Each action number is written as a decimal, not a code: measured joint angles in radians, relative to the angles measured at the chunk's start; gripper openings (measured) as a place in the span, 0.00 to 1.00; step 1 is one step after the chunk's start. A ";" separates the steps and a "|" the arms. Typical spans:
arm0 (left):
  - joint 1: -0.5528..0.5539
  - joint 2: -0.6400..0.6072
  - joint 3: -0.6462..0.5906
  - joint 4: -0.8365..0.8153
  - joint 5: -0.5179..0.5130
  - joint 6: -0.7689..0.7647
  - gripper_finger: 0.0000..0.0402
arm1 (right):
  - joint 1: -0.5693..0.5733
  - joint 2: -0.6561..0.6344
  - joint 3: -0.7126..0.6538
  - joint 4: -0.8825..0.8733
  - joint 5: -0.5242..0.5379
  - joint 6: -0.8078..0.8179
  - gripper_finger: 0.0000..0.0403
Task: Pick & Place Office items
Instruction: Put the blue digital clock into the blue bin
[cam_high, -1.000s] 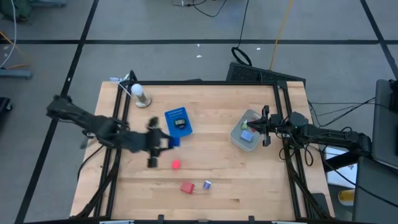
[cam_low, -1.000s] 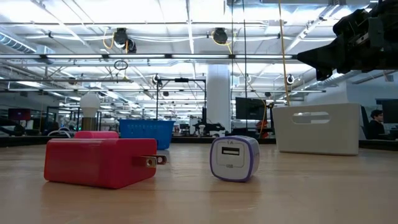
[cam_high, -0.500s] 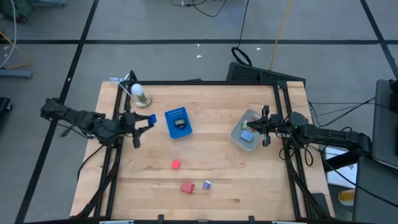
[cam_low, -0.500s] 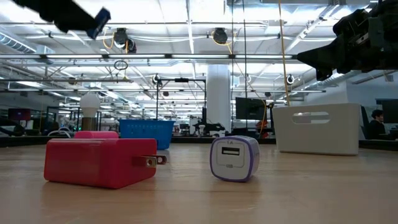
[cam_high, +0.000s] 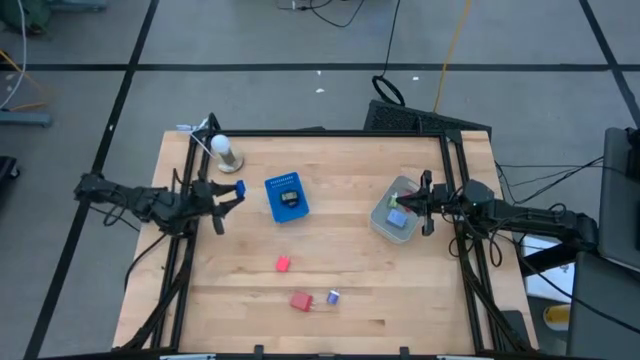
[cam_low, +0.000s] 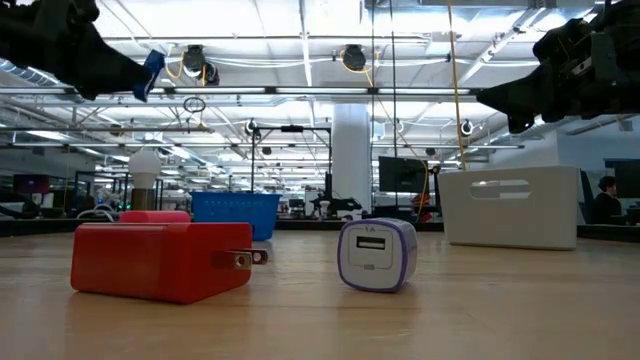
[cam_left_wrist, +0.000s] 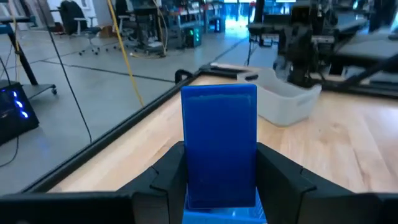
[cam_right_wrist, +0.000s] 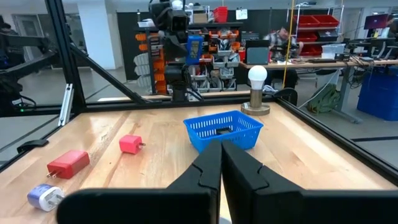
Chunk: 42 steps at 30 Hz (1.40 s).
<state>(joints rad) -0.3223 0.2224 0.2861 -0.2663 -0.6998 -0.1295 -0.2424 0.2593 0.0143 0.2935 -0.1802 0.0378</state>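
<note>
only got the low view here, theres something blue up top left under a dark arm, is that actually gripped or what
Observer: Yes. The left pincer has a blue block clamped upright between its fingers.
Operator: where is it over the table
Observer: Near the left edge, beside the blue basket, on the side away from the grey bin.
Operator: and the right one
Observer: The right pincer is shut with nothing in it, at the grey bin's rim.
</note>
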 joint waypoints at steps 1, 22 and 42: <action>0.003 -0.023 -0.009 0.000 0.000 0.000 0.37 | 0.000 0.000 0.000 0.000 0.000 0.000 0.01; 0.002 -0.165 -0.213 0.185 -0.026 0.040 0.37 | 0.000 0.000 0.000 0.000 0.000 0.002 0.01; 0.009 -0.147 -0.167 0.331 0.021 0.035 0.37 | 0.000 0.013 0.000 0.002 0.000 -0.001 0.01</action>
<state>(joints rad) -0.3136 0.0758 0.1195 0.0643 -0.6788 -0.0942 -0.2424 0.2722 0.0143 0.2951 -0.1802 0.0372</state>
